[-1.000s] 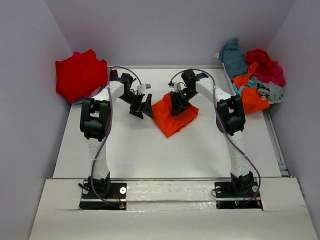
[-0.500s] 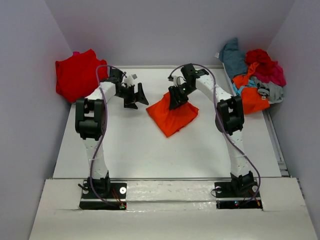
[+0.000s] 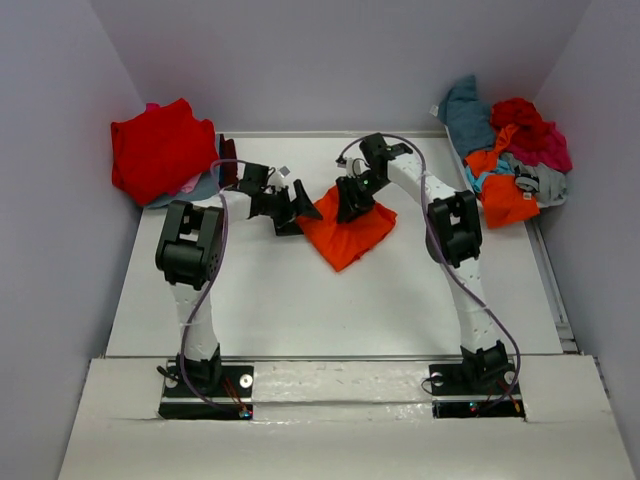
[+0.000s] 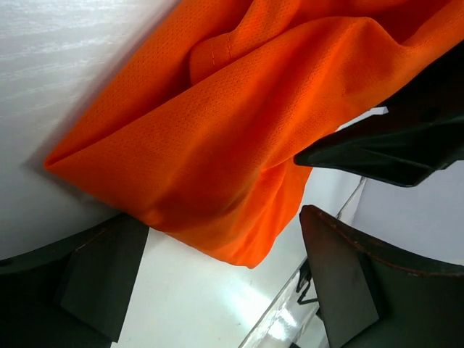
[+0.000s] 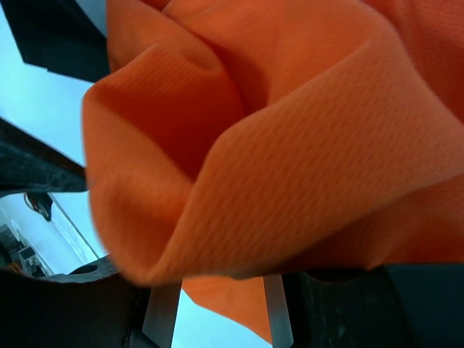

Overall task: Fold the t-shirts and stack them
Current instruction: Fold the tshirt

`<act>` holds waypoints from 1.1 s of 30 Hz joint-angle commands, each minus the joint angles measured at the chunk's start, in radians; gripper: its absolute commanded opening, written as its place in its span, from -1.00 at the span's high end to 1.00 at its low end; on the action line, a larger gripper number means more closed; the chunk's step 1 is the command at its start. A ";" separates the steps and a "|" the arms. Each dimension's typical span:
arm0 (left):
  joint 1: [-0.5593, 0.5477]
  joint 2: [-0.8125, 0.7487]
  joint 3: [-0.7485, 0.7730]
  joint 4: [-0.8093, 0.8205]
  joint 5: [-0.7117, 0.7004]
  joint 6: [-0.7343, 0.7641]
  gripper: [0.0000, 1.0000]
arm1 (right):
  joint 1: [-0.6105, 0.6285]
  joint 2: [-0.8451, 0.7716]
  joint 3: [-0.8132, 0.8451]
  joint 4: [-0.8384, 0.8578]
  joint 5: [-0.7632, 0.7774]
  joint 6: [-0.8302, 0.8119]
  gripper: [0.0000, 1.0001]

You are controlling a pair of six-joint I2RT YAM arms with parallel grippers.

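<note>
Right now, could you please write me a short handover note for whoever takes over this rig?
Left pincer: open, at the left edge of the orange t-shirt, gripping nothing.
Right pincer: part open at that shirt's far edge, cloth bunched.
Done: red t-shirt tops the stack at far left.
Left to do: finish folding the orange one, stack it, then work through the unfolded pile at far right.

Two arms stand here, the left arm (image 3: 190,250) and the right arm (image 3: 455,225). Each carries one gripper, so there are two: left gripper (image 3: 295,208) and right gripper (image 3: 352,198). There is one table (image 3: 300,310).

One orange t-shirt (image 3: 345,232) is at the middle. At ten o'clock there is one red t-shirt (image 3: 160,150) with at least one grey-blue layer (image 3: 200,188) beneath. At two o'clock one heap (image 3: 510,150) shows five colours: teal, red, magenta, orange and grey. Its exact shirt count cannot be told.
</note>
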 commanded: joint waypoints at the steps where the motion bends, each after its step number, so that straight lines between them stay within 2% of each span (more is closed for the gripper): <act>1: -0.001 -0.039 -0.036 0.109 0.004 -0.090 -0.98 | -0.020 0.054 0.088 0.040 0.016 0.035 0.01; 8: -0.021 -0.054 -0.152 0.208 0.037 -0.152 -0.98 | -0.043 0.083 0.140 0.046 0.020 0.046 -0.01; 15: -0.041 -0.033 -0.179 0.233 0.063 -0.185 -0.98 | -0.077 0.117 0.172 0.048 0.012 0.052 -0.02; 23: -0.091 0.093 -0.058 0.304 0.106 -0.236 -0.98 | -0.077 0.060 0.158 0.043 -0.025 0.051 -0.02; 33: -0.102 0.154 -0.008 0.442 0.097 -0.339 -0.96 | -0.077 0.002 0.088 0.043 -0.057 0.051 -0.02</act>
